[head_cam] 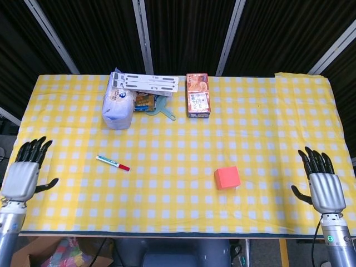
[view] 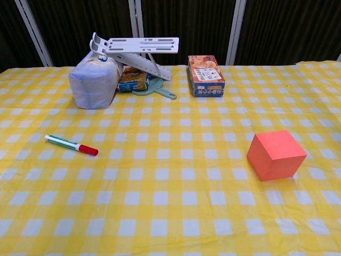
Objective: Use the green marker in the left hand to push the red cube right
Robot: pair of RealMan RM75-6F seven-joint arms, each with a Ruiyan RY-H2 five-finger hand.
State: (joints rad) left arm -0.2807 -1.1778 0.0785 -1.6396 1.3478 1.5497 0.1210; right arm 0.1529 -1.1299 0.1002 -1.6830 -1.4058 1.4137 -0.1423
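The green marker point(head_cam: 113, 163) lies flat on the yellow-and-white checked tablecloth point(head_cam: 267, 111), in no hand's grasp, its red cap pointing toward about 4 o'clock in the head view. The left hand point(head_cam: 23, 173) hangs at the table's left edge, at roughly 9 o'clock from the marker and well apart from it, fingers spread and holding nothing. The chest view does not show this hand at all.

The red cube point(head_cam: 227, 177) sits on the cloth at about 3 o'clock from the marker, slightly nearer the robot's edge, with a wide stretch of cloth between the two. In the chest view the marker point(view: 71, 144) and the cube point(view: 276, 155) lie at much the same depth, the cube turned so one corner faces the camera.

The right hand point(head_cam: 321, 184) hovers at the table's right near corner, at about 3 o'clock from the cube and well apart from it, fingers splayed and empty (only the head view catches it).

At 12 o'clock along the far side stands a cluster: a white wrapped bundle point(head_cam: 118, 108), a white slotted folding stand point(head_cam: 147, 83) leaning over it, a small colourful packet point(head_cam: 144, 101) beneath the stand, and a teal handled tool point(head_cam: 163, 108) beside it. A printed snack box point(head_cam: 198, 95) stands just right of these.
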